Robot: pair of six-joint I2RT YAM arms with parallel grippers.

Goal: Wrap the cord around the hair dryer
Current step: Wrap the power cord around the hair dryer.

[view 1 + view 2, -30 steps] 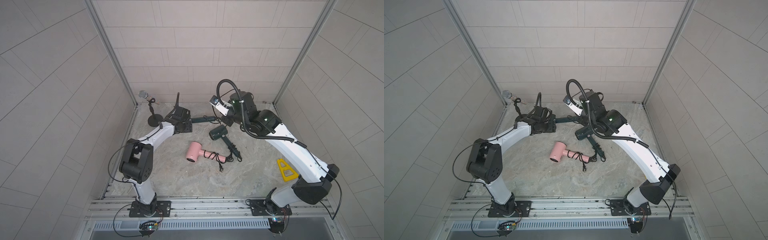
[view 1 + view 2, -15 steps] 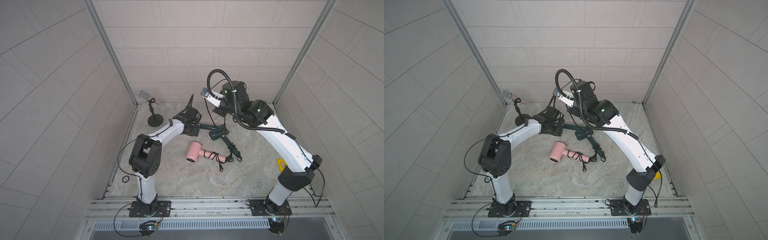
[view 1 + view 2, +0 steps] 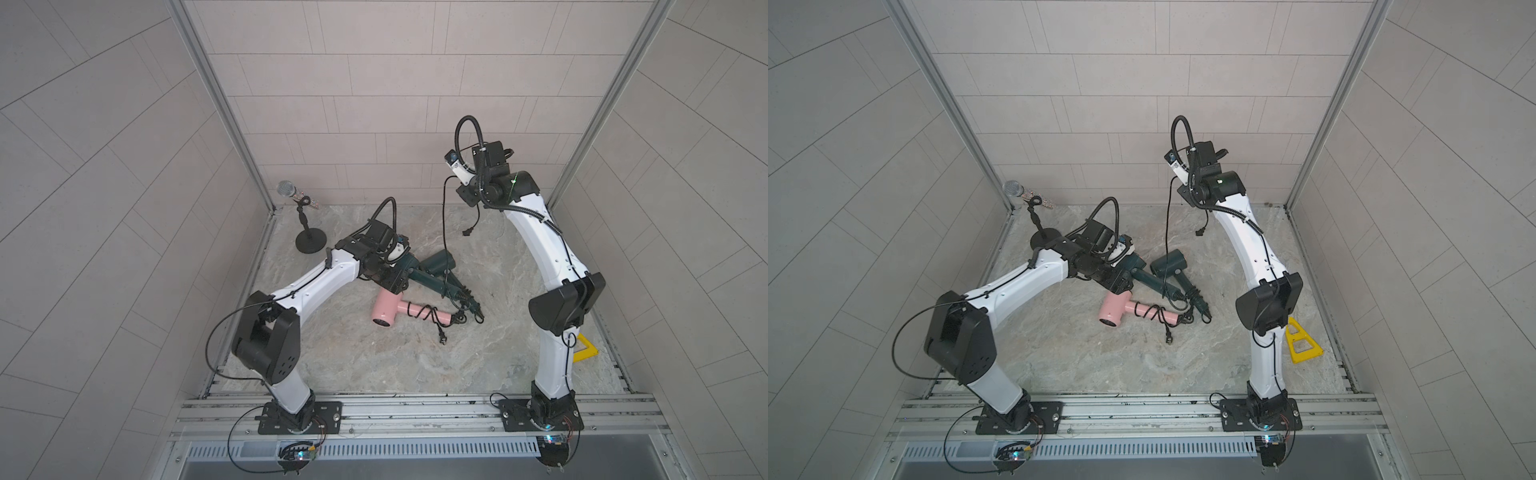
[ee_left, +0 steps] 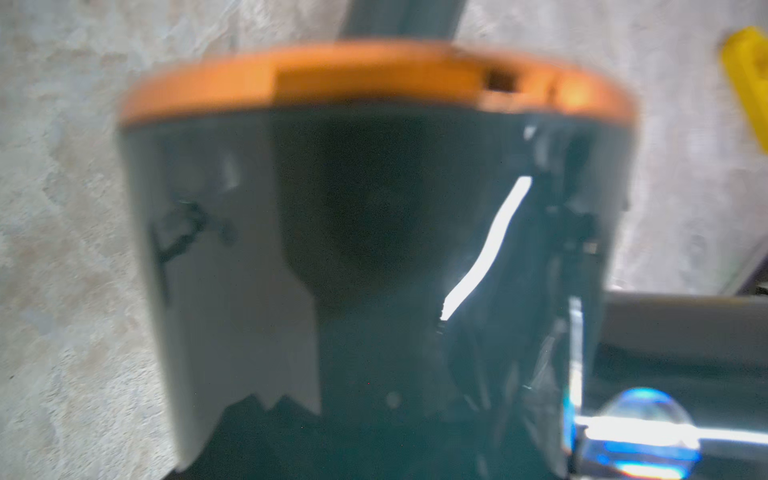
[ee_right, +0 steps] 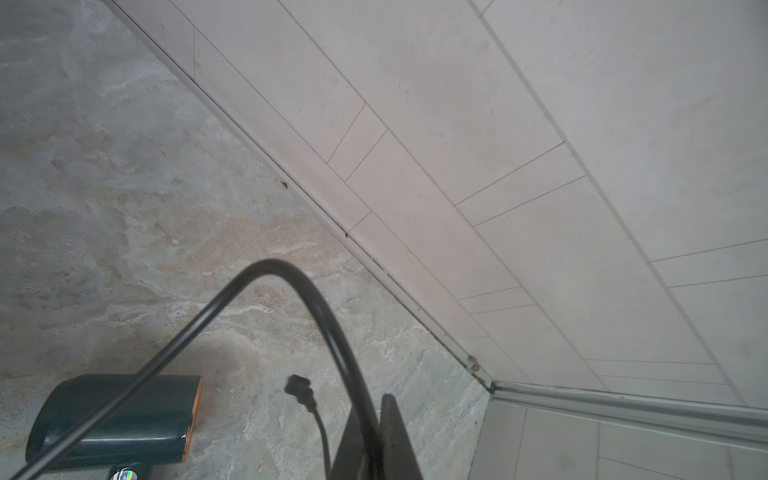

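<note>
A dark green hair dryer [image 3: 409, 266] [image 3: 1136, 264] with an orange ring lies at mid-floor, and my left gripper [image 3: 397, 280] [image 3: 1121, 279] is shut on its head. Up close in the left wrist view, the hair dryer [image 4: 374, 249] fills the picture and hides the jaws. Its black cord [image 3: 444, 216] [image 3: 1167, 232] rises steeply to my right gripper [image 3: 461, 189] [image 3: 1183, 192], held high near the back wall. In the right wrist view the right gripper [image 5: 374, 436] is shut on the cord [image 5: 270, 266], which loops ahead of the fingers. The plug [image 3: 467, 232] [image 5: 300, 392] dangles free below.
A second dark green dryer [image 3: 438, 264] [image 5: 116, 415] lies right beside the held one. A pink dryer [image 3: 388, 309] with its cord wound on the handle lies in front. A microphone on a stand [image 3: 307, 241] is back left, a yellow piece [image 3: 584, 349] front right.
My right gripper has swung left, then back right and higher with the cord, drawing it up off the floor. My left gripper has carried the dryer toward the middle.
</note>
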